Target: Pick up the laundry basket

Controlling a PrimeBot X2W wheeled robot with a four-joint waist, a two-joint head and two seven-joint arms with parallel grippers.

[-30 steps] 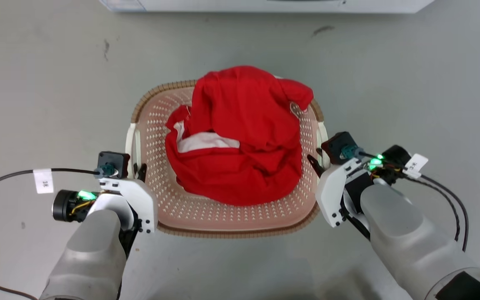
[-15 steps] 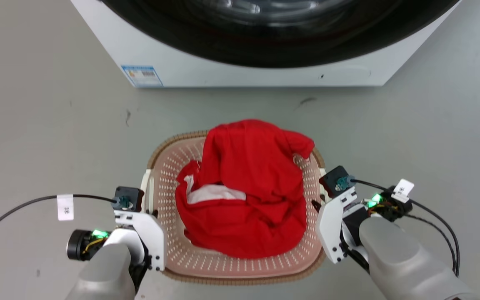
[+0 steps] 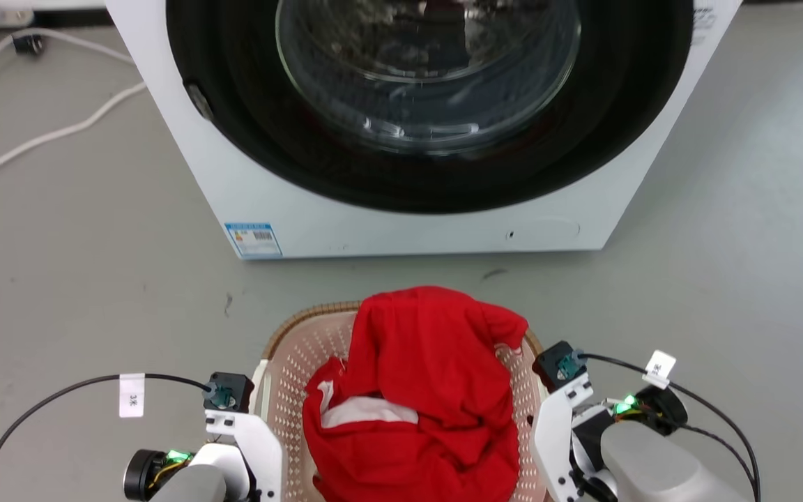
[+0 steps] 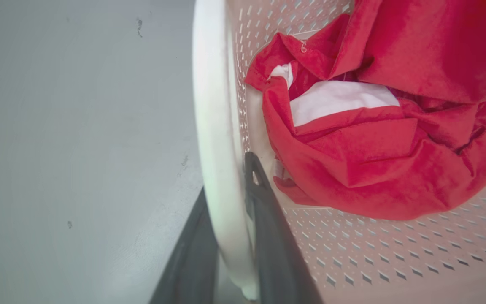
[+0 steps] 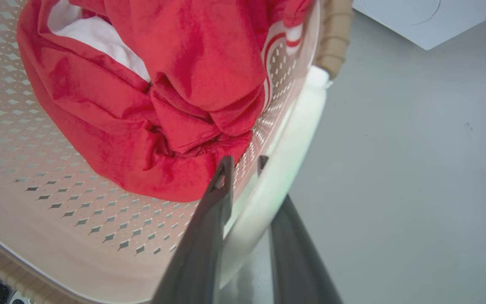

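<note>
Laundry basket [image 3: 290, 380] is low in the head view, between both arms, in front of the washing machine [image 3: 443, 233]. A red garment [image 3: 429, 390] is heaped inside it.

Left gripper [image 4: 226, 190]: one finger on each side of the white left handle [image 4: 211, 105], clamped on it.

Right gripper [image 5: 244, 162]: clamped the same way on the right handle [image 5: 300, 131].

Judgement: both grasps are made. The basket is clear of the grey floor [image 3: 95, 293]. Carrying it on is the step left.
</note>
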